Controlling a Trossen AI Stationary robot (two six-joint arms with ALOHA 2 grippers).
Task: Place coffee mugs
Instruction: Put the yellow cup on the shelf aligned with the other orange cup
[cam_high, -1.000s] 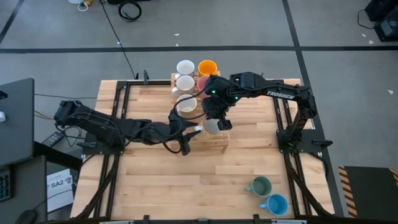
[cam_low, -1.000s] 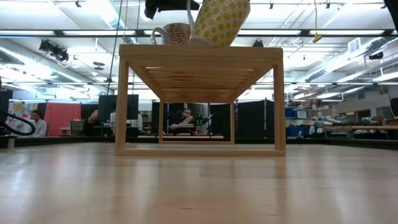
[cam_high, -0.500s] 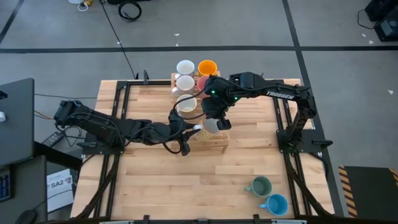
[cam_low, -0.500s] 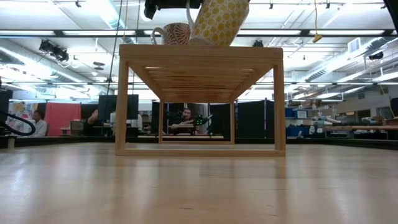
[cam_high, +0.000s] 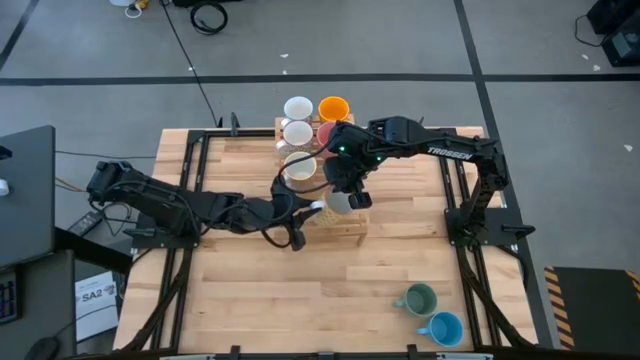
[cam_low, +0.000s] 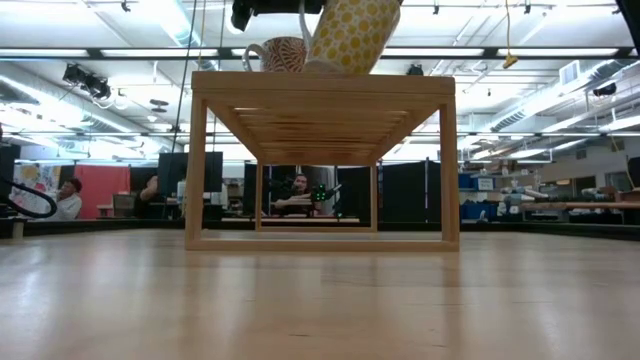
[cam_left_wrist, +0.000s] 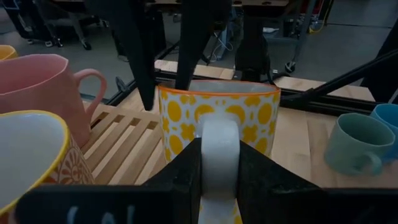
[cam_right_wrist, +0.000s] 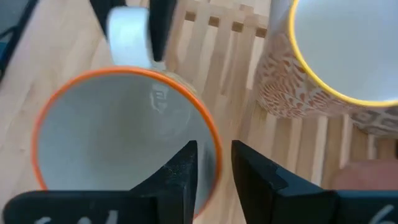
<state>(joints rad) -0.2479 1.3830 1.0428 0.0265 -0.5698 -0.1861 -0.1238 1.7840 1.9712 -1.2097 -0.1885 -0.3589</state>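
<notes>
Mugs counted in the high view: eight. Six sit on the wooden rack (cam_high: 345, 228) at the far middle of the table (cam_high: 250, 300): two white mugs (cam_high: 297, 108), an orange mug (cam_high: 333, 108), a pink mug (cam_high: 326, 133) partly under the right arm, a patterned cream mug (cam_high: 299, 169), and a yellow-spotted mug (cam_left_wrist: 217, 121) with an orange rim at the rack's near end. Two more, a green mug (cam_high: 416, 299) and a blue mug (cam_high: 444, 328), stand side by side on the table's near right corner, well apart from the rack.

Left gripper (cam_left_wrist: 219, 168) reaches in from the left; its fingers are clamped on the white handle of the yellow-spotted mug. Right gripper (cam_right_wrist: 214, 163) comes from above over the same mug: one finger inside the rim, one outside, with a gap visible, so the jaws stand slightly apart astride the wall.

Writing: "TROSSEN" in white on the right arm; "SA2" on a paper label (cam_high: 92, 296) at the table's left edge.
</notes>
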